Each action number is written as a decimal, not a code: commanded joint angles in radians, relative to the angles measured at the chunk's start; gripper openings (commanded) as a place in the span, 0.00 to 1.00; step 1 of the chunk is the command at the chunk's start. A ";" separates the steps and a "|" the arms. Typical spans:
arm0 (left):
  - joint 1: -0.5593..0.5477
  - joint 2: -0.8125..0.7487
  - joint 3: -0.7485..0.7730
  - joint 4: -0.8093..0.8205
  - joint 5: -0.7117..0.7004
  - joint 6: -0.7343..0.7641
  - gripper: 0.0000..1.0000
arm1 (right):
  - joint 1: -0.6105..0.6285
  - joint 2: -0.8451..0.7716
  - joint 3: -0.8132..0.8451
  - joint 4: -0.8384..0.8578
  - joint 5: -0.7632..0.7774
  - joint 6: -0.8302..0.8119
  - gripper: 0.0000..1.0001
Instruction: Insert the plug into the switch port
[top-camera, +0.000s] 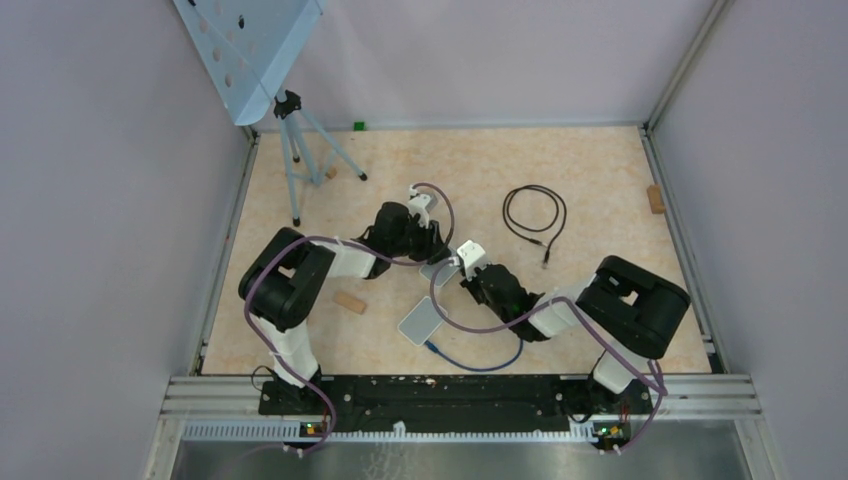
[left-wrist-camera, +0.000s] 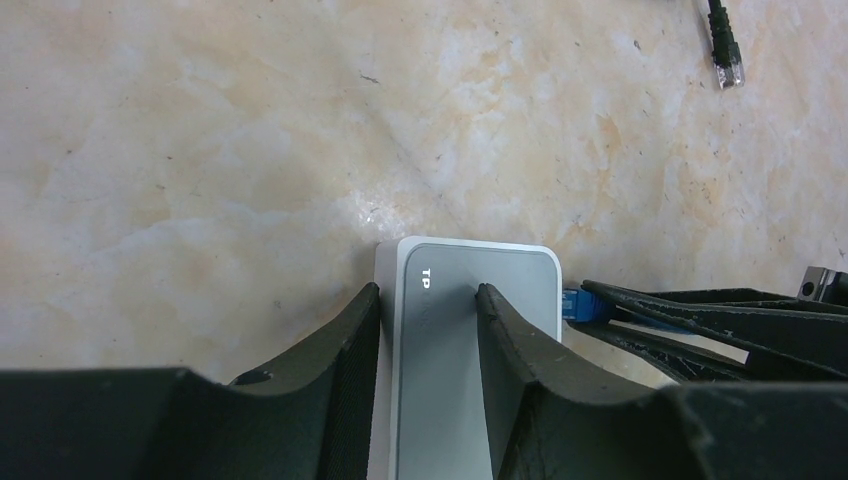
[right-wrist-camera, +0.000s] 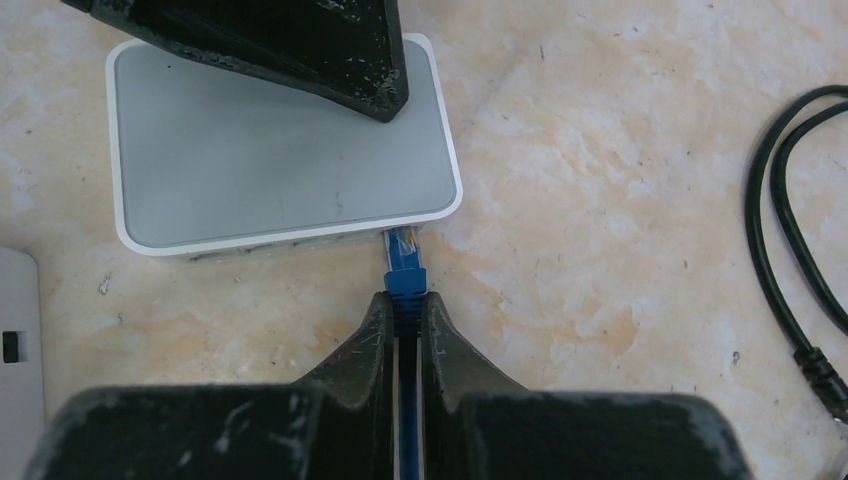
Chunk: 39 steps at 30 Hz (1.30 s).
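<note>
Table (top-camera: 560, 300) first: left arm (top-camera: 290, 280) and right arm (top-camera: 630, 305) meet at its middle, and the switch (right-wrist-camera: 280, 150) lies flat between them. My left gripper (left-wrist-camera: 426, 292) is on it, jaws about half apart. One side sits hard against the switch's edge and the other finger (right-wrist-camera: 330, 50) presses on the top face, so the box is pinned.

My right gripper (right-wrist-camera: 406, 302) is the one nearer the port. Its jaws are almost closed, pinching the blue cable (top-camera: 485, 367) just behind the plug (right-wrist-camera: 405, 262).

Now the bit that matters. The plug sticks straight out ahead of those fingertips, its long axis square to the switch's near wall and its clear tip right at the port face. It's touching, yes, but I can't tell from here whether it's seated. I reckon this calls for a straight push forward along that axis, with the left holding firm.
</note>
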 joint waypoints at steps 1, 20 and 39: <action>-0.092 0.021 -0.055 -0.153 0.172 0.013 0.44 | -0.010 0.006 0.101 0.194 -0.098 -0.081 0.00; -0.175 -0.032 -0.077 -0.076 0.321 0.011 0.46 | -0.056 -0.077 0.087 0.158 -0.170 -0.129 0.00; 0.061 -0.127 -0.119 -0.012 0.142 -0.087 0.88 | -0.061 -0.186 -0.066 -0.006 -0.166 -0.039 0.00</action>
